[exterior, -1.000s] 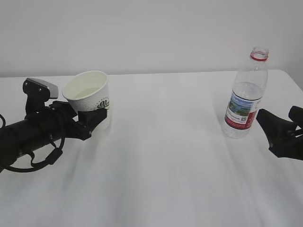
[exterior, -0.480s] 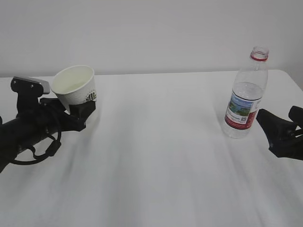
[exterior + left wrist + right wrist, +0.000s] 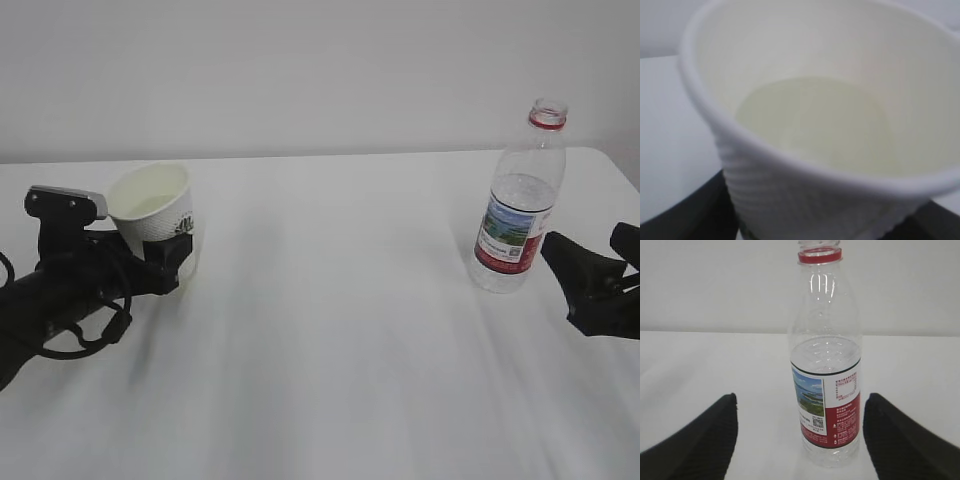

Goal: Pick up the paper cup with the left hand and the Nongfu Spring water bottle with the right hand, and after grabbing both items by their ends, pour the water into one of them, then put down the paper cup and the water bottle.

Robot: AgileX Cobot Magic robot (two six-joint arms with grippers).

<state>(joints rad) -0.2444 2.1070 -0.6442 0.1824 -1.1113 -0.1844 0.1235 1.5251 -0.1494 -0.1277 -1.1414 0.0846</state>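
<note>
Sitting between the fingers of the left hand (image 3: 172,258), the paper cup (image 3: 152,211) is clamped at its lower part, slightly tilted, its mouth open upward; water (image 3: 812,122) lies in its cream bottom. Whether its base touches the white counter (image 3: 340,330) cannot be told. Well apart from it, the Nongfu Spring water bottle (image 3: 827,355) stands upright and uncapped, partly filled, just ahead of the right hand (image 3: 800,440), whose fingers (image 3: 695,440) are spread apart and clear of it on either side.
</note>
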